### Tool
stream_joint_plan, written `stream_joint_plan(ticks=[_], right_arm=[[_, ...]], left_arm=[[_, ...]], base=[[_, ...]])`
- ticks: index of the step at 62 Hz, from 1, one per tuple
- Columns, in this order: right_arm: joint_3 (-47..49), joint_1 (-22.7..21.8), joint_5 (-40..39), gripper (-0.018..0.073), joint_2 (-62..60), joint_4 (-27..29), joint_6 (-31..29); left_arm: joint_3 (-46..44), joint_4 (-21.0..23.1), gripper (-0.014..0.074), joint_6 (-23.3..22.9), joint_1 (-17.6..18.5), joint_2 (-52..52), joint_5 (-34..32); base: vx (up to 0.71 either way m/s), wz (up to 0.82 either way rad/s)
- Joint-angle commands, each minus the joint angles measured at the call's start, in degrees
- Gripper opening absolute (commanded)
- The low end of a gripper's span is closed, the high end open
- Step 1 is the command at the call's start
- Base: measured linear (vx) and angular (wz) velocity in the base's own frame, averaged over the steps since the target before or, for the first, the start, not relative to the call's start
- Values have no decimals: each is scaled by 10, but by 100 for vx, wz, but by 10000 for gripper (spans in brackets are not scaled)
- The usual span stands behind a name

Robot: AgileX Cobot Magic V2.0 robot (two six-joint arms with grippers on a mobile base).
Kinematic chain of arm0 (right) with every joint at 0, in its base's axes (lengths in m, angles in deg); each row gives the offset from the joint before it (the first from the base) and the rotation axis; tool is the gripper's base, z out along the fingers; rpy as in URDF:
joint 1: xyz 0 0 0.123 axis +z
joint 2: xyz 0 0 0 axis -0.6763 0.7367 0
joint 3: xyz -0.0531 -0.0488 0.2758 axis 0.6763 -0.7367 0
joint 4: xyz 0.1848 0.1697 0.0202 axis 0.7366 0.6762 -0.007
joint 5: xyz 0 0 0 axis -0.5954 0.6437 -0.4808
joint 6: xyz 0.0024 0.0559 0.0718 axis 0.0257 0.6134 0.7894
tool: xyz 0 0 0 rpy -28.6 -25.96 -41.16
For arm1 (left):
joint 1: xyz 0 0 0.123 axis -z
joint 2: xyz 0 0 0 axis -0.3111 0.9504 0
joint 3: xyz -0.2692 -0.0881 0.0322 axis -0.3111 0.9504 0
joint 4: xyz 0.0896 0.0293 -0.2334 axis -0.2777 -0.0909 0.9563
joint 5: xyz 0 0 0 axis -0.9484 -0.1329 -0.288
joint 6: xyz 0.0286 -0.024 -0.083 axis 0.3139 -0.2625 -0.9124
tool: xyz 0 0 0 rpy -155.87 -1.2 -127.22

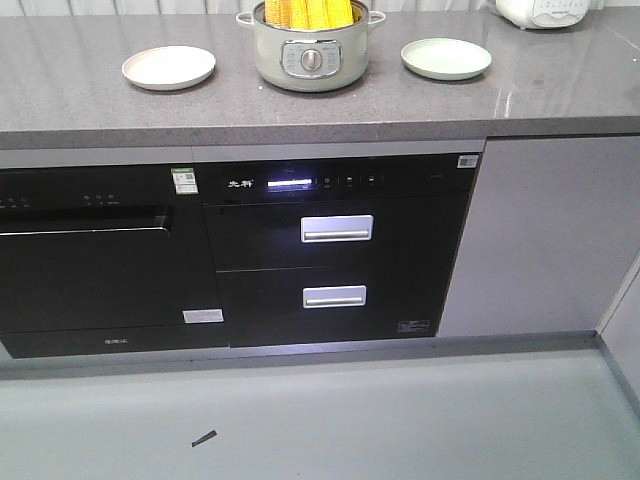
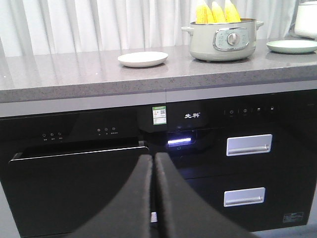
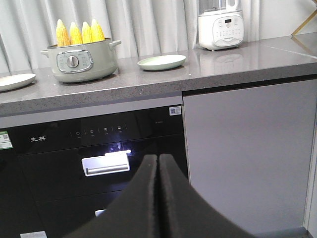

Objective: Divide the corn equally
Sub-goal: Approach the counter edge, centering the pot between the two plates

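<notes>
The corn (image 3: 79, 32) stands upright in a pale green electric pot (image 1: 311, 50) with a dial on its front. The right wrist view shows four yellow cobs side by side, their pointed tips rising above the pot's rim. The left wrist view also shows four tips. None of the cobs lies outside the pot.

The pot sits on a grey speckled countertop (image 1: 80, 110), around the middle of its depth. In the front view, a white plate (image 1: 168, 67) lies to the left of the pot and a pale green plate (image 1: 446, 58) to the right of it. Both are set apart from the pot and both are bare. Farther right of the pot, beyond the green plate, stands a white blender (image 3: 220, 27). A white curtain (image 2: 74, 25) hangs behind the pot.

Below the pot, under the counter's edge, is a black built-in cabinet (image 1: 340, 260) with a lit display and two silver-handled drawers, one above the other. Left of that, below the white plate, is a black appliance door (image 1: 90, 270).

The left gripper (image 2: 153, 158) is well below the pot, level with the black fronts. Its two dark fingers are pressed together with nothing between them. The right gripper (image 3: 158, 158) is also low and in front of the cabinets, down and to the right of the pot. Its fingers likewise meet, and it is empty.
</notes>
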Motion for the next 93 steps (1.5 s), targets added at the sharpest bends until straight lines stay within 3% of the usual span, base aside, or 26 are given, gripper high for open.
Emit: stream_joint_plan(ticks=[1,93], right_arm=[[-4,-3,-41,-6,-3,-4,-6],[-4,-3,-42,-6,-3,-4,-6]], left_arm=[[9,0,-6,-4,0,-9,-42],[9,0,-6,-4,0,-9,-42]], base=[[11,3],[9,3]])
